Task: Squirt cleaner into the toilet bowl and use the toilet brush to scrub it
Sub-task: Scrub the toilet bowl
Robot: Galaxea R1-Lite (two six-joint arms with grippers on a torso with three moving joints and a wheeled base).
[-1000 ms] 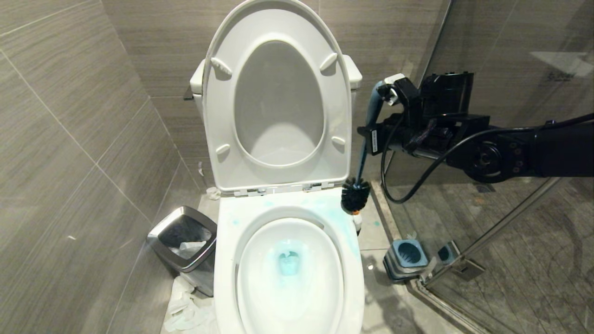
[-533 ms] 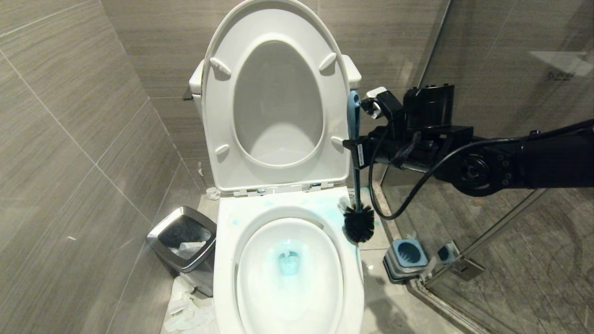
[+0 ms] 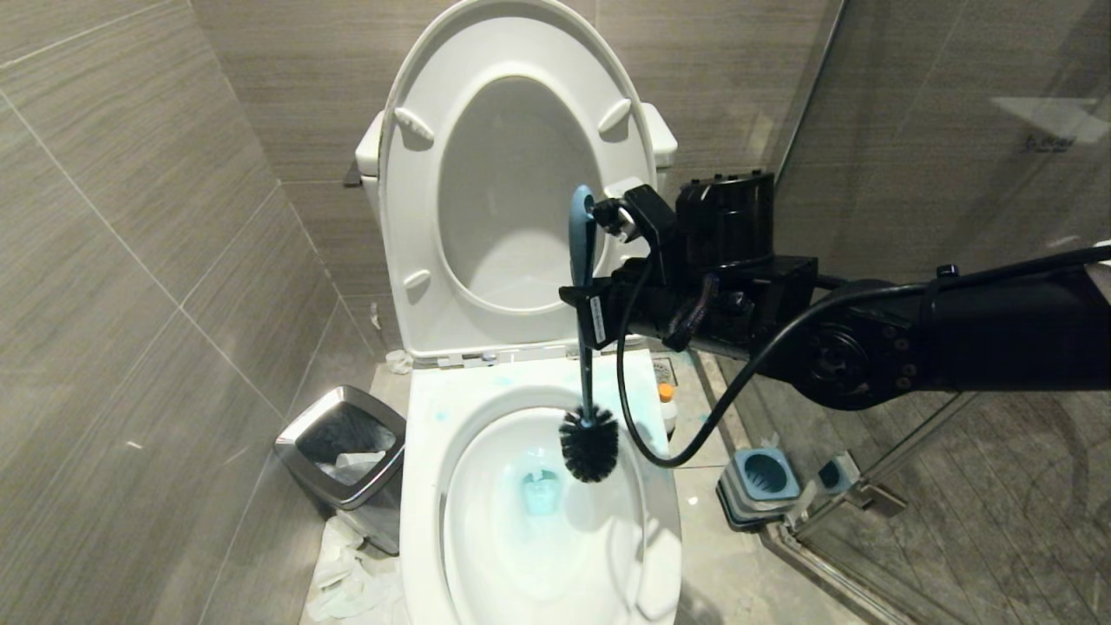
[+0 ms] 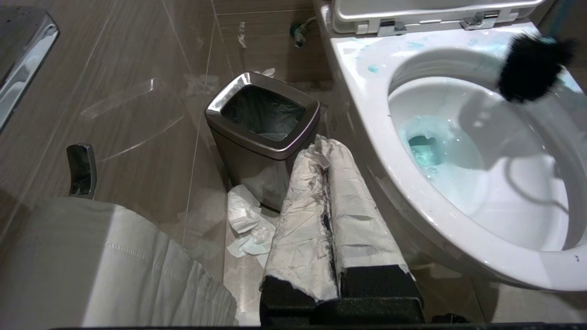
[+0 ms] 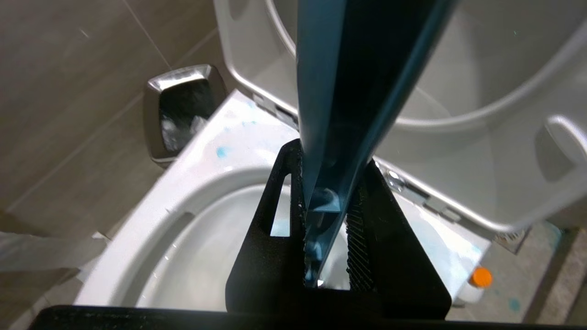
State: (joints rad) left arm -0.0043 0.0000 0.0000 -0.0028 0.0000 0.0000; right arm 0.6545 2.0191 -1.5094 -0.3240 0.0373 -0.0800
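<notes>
While the right gripper (image 3: 583, 314) clamps the slim handle of the toilet brush (image 3: 588, 408), the black bristle head hangs just above the toilet bowl (image 3: 486, 555), where blue-tinted water pools. Wrapped in white paper, the left gripper (image 4: 326, 183) is pressed shut low beside the bowl. Around them lie grey tiled walls (image 3: 130, 260), a silver-rimmed waste bin (image 3: 343, 447), crumpled tissue (image 3: 347, 582), the cleaner (image 3: 666, 408) and a glass shower screen (image 3: 955, 130).

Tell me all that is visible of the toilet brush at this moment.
The toilet brush has a slim, curved blue-grey handle, plastic by its look, and a round black bristle head. It hangs nearly upright, head down, over the toilet bowl near its back rim, above the blue water. The right gripper is shut on the handle's middle.
</notes>
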